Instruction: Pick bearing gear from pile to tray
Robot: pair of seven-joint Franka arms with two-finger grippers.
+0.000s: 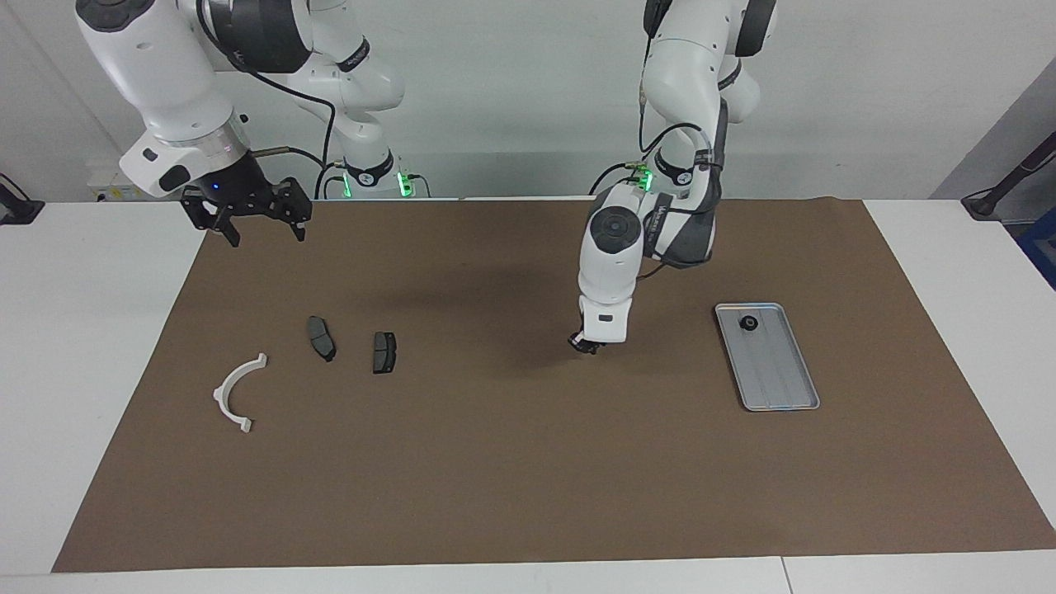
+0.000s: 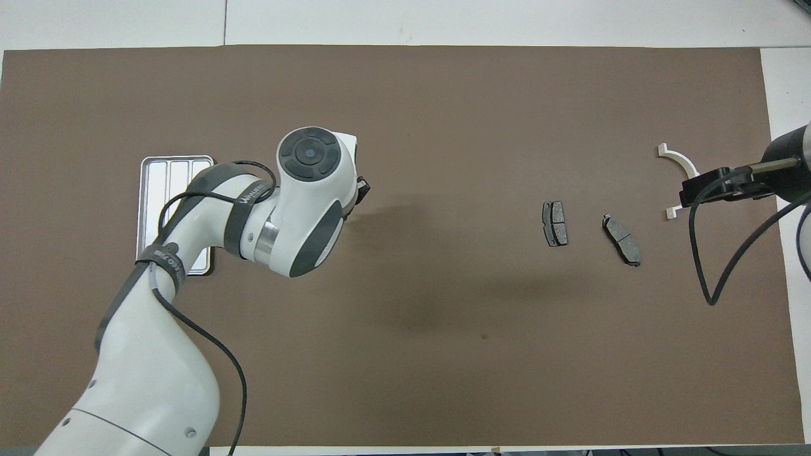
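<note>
1. Brown matting (image 1: 528, 462) covered the white worktop (image 1: 82, 330) in front of a plain pale wall.
2. At the left arm's end of the mat lay the tray (image 1: 780, 384), with one small black round piece (image 1: 748, 322) already in the middle of its end nearest the robots.
3. What was left of the pile lay well apart from the tray, toward the right arm's end: two brake pads (image 1: 321, 337) (image 1: 384, 351) side by side, and a white arc (image 1: 238, 393) beside them.
4. Between the pads and the tray, and closer to the tray, the left claw (image 1: 585, 346) hung low over the mat, its forearm nearly vertical and its fingers pinched shut.
5. Whether a small part sat between those fingertips could not be told; judged from the task, the pose suited carrying one to the tray.
6. Well apart from the tray, the right claw (image 1: 257, 223) waited with fingers spread and empty, raised above the mat's edge.
</note>
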